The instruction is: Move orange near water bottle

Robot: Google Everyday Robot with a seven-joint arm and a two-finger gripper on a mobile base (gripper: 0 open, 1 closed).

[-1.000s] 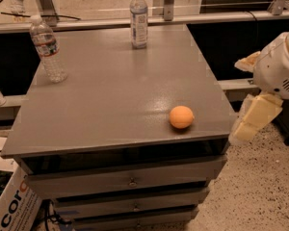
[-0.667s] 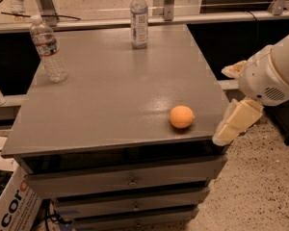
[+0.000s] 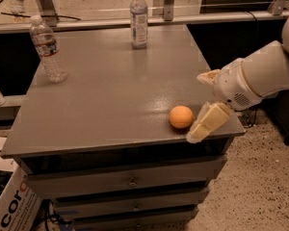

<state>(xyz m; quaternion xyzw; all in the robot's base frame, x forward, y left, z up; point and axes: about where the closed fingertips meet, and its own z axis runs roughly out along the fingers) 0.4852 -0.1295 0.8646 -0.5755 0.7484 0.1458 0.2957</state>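
Grey metal cabinet top (image 3: 111, 100) fills the view. Far left of the jaws stands the clear ribbed plastic water bottle (image 3: 47, 49) with a white cap and red-and-white label. A second clear bottle (image 3: 138, 18) with a pale blue-and-white label stands well behind and left of them. The small round orange (image 3: 181, 117) lies just left of the lower finger (image 3: 209, 123). The cream two-finger gripper (image 3: 197, 107) hangs at the right edge, jaws spread apart, holding nothing.

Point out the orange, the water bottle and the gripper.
orange (image 3: 181, 117): camera view, middle of the fruit.
water bottle (image 3: 45, 44): camera view, on its red-and-white label.
gripper (image 3: 196, 106): camera view, between its open fingertips, right of the orange.
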